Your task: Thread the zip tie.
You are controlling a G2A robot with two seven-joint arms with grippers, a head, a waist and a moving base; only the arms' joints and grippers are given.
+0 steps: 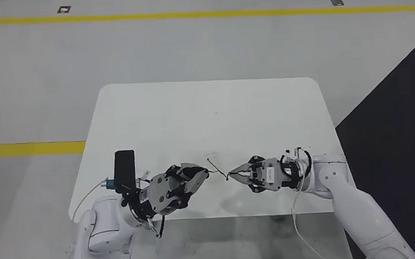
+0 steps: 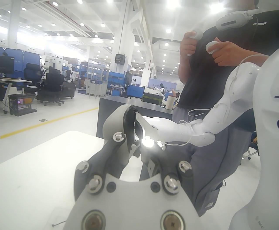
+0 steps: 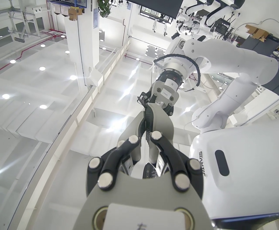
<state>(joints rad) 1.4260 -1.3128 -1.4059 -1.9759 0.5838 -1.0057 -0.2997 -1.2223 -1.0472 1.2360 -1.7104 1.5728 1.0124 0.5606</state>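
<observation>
White worktop (image 1: 206, 108): left gripper (image 1: 202, 174) and right gripper (image 1: 233, 175) fingers clamp thin black zip tie (image 1: 217, 174) (mid-threading, seemingly); next, align tip.

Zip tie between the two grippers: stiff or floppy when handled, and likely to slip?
Probably bendy rather than stiff: the zip tie runs kinked, not straight, between the left gripper and the right gripper. Likely very light, being only a thin strand. The ribbed finger pad, seen in the right wrist view, should resist slipping in a shut gripper.
</observation>
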